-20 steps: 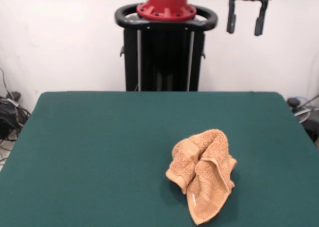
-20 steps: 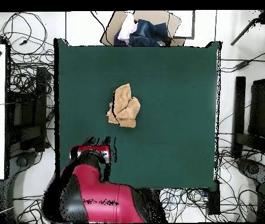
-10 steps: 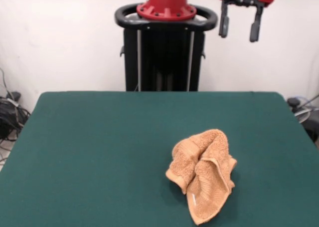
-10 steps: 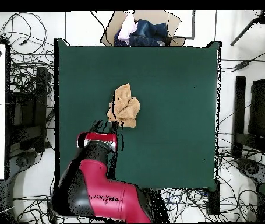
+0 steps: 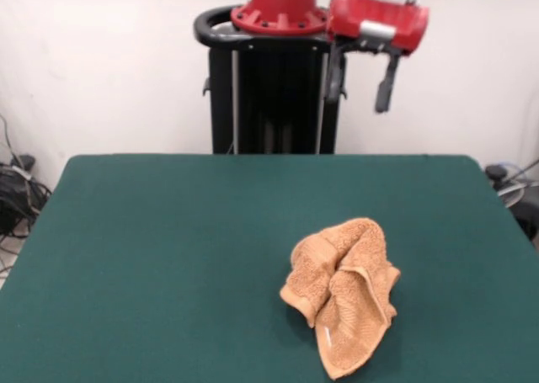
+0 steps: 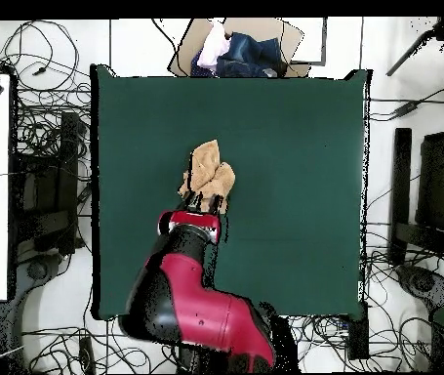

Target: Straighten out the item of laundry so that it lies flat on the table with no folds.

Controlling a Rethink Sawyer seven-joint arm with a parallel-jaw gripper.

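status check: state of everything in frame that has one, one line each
towel: crumpled in a heap with folds, not flat, not held
gripper: open, empty, raised well above the table, not touching the towel
table: green surface carrying only the towel
cardboard box: off the table edge, open, with clothes inside

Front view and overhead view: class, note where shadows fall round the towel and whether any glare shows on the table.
Front view: soft, even light; the towel casts only a faint shadow on the table beside it, and deeper shade sits in its folds; no glare on the matte green. Overhead view: flat light, no glare; the gripper covers the towel's near edge.
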